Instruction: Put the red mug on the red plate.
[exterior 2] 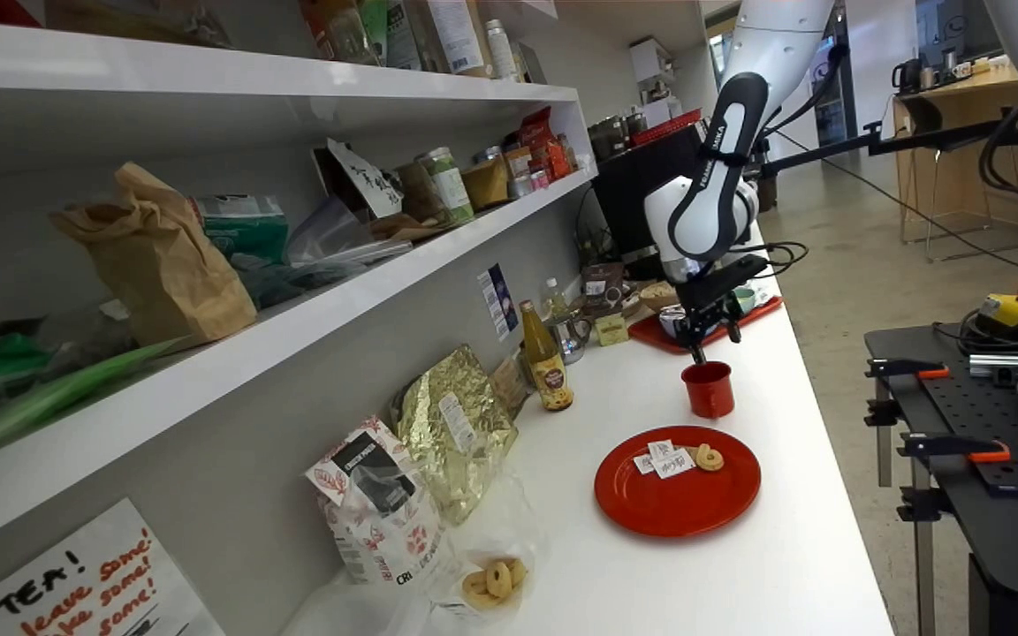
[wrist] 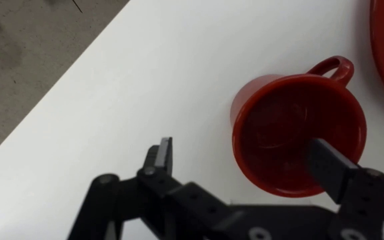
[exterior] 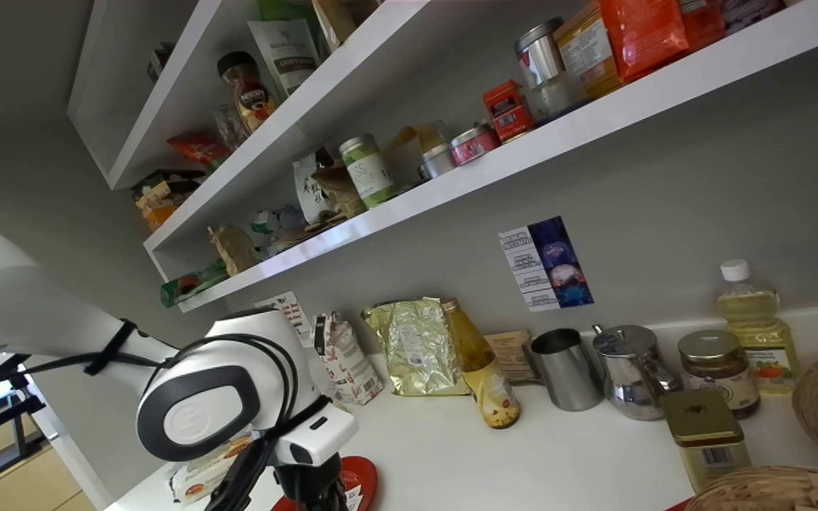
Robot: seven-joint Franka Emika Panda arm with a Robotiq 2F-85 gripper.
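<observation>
A red mug (exterior 2: 709, 395) stands upright on a white counter (exterior 2: 739, 583), just past the far edge of a red plate (exterior 2: 672, 514). The gripper (wrist: 242, 141) is spread wide, its right finger overlapping the mug's mouth in the wrist view.

The red mug (exterior 2: 709, 392), the red plate (exterior 2: 677, 505) and one golden bag (exterior 2: 453, 442) were supported by the white counter (exterior 2: 695, 587).
</observation>
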